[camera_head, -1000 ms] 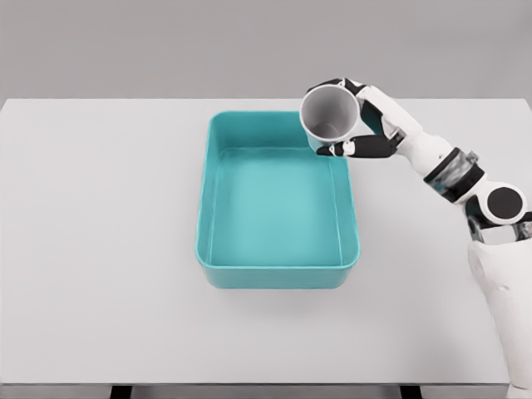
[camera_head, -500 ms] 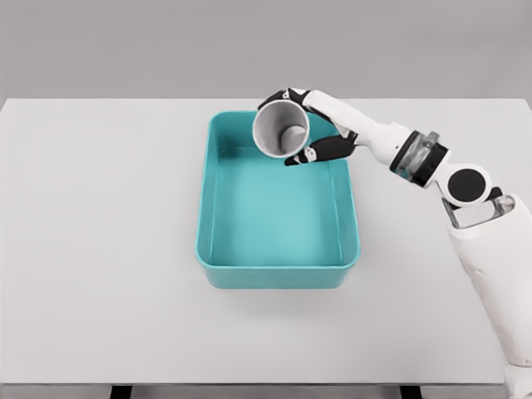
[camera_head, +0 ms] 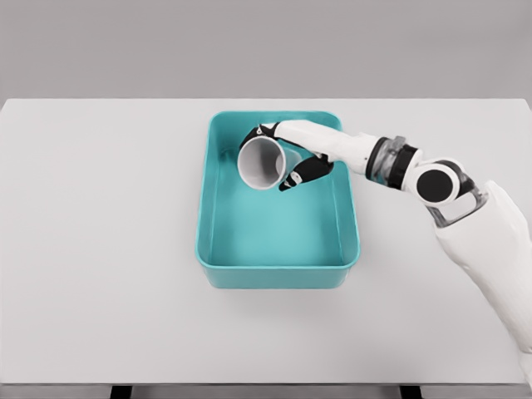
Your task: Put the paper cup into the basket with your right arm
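Observation:
A grey-white paper cup (camera_head: 262,162) is tipped on its side with its mouth facing left and toward me, held inside the back half of the teal basket (camera_head: 212,249). My right hand (camera_head: 287,154) is shut on the cup, thumb below and fingers over the top, and its arm reaches in across the basket's right wall. I cannot tell whether the cup touches the basket floor. The left arm does not show.
The basket stands in the middle of a white table (camera_head: 100,249). The table's front edge runs along the bottom of the picture, and a plain grey wall lies behind.
My right hand has carried the cup left and down, from above the basket's back right corner to inside the basket, tipping its mouth further to the left.

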Robot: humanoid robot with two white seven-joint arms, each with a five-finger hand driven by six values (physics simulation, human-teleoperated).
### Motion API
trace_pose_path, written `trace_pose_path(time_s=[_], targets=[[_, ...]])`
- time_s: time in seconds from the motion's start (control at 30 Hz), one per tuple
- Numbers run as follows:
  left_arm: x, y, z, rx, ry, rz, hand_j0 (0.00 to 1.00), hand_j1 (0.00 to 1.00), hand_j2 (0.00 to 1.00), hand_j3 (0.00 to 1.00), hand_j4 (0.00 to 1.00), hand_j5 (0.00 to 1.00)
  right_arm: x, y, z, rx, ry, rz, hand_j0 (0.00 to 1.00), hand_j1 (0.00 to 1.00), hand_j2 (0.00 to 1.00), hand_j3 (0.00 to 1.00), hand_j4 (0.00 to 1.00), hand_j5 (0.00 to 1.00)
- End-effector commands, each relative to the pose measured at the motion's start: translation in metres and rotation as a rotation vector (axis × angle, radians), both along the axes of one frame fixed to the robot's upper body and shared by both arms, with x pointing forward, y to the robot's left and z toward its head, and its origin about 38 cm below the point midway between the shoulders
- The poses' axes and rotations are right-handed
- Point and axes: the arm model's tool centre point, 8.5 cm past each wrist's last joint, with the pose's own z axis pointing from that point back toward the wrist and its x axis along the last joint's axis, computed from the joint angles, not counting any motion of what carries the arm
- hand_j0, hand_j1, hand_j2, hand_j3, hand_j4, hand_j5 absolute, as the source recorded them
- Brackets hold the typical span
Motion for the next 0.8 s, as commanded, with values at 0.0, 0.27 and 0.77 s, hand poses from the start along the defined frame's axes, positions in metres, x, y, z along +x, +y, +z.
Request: trace_pose_path(time_s=[0.0,0.27,0.77], targets=[[0.0,0.0,0.0,0.0,0.0,0.0,1.0,1.0,1.0,1.0,1.0,1.0,-0.003,0.003,-0.01,-0.042,0.018,0.009,0.64,0.64,0.64,0.64,0.64,0.64],[0.0,0.0,0.0,0.0,0.0,0.0,1.0,1.0,1.0,1.0,1.0,1.0,0.002,0.011,-0.012,-0.152,0.012,-0.021,0.96,0.96,0.96,0.96,0.96,0.96],[0.0,0.0,0.0,0.0,0.0,0.0,1.0,1.0,1.0,1.0,1.0,1.0,-0.007,-0.079,0.043,0.131,0.068,-0.189,1.0,1.0,1.0,1.0,1.0,1.0]])
